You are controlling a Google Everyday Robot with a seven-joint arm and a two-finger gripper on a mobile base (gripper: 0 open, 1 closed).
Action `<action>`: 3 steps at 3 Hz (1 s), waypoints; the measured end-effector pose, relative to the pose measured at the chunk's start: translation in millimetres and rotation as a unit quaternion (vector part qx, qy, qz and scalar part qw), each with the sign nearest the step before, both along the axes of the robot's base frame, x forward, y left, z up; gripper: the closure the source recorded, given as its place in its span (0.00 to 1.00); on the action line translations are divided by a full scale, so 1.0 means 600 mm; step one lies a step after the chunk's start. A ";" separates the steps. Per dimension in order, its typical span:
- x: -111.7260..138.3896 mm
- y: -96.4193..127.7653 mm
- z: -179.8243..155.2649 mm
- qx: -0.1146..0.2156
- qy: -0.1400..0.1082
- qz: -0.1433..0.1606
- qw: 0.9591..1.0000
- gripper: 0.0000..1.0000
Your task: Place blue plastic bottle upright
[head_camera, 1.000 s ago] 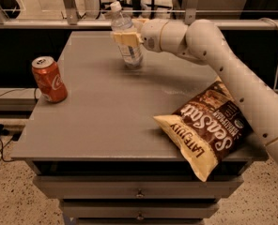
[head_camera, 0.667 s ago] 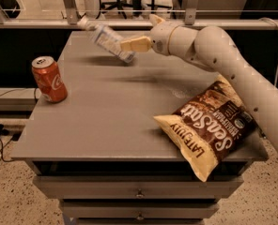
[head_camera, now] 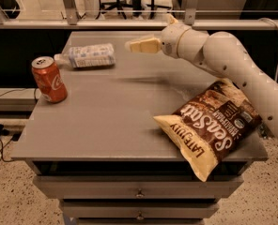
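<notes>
The blue plastic bottle [head_camera: 86,56] lies on its side on the grey table [head_camera: 115,116], at the back left, with its white cap pointing left. My gripper [head_camera: 135,46] hovers above the back of the table, a short way to the right of the bottle and apart from it, holding nothing. The white arm [head_camera: 223,55] reaches in from the right.
A red soda can [head_camera: 49,78] stands upright at the left edge, just in front of the bottle. A brown and yellow chip bag [head_camera: 209,125] lies at the front right, overhanging the table's edge. Drawers sit below the tabletop. A rail runs behind the table.
The bottle was upright in my gripper, then tipped over to the left. It now lies on the table, free of the gripper. The gripper has drawn back slightly to the right.
</notes>
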State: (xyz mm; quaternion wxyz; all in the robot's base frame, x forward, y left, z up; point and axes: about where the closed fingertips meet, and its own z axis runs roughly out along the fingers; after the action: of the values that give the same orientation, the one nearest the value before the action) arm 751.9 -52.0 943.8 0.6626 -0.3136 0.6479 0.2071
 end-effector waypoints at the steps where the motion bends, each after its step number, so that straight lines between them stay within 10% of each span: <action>1: 0.004 0.004 0.007 -0.024 0.000 -0.017 1.000 0.00; 2: -0.002 0.062 0.024 -0.081 -0.008 -0.033 0.996 0.00; 3: -0.052 0.170 0.038 -0.177 -0.033 -0.020 0.984 0.00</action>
State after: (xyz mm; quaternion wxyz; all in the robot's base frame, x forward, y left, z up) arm 720.9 50.2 966.8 0.6214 -0.4197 0.6583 0.0660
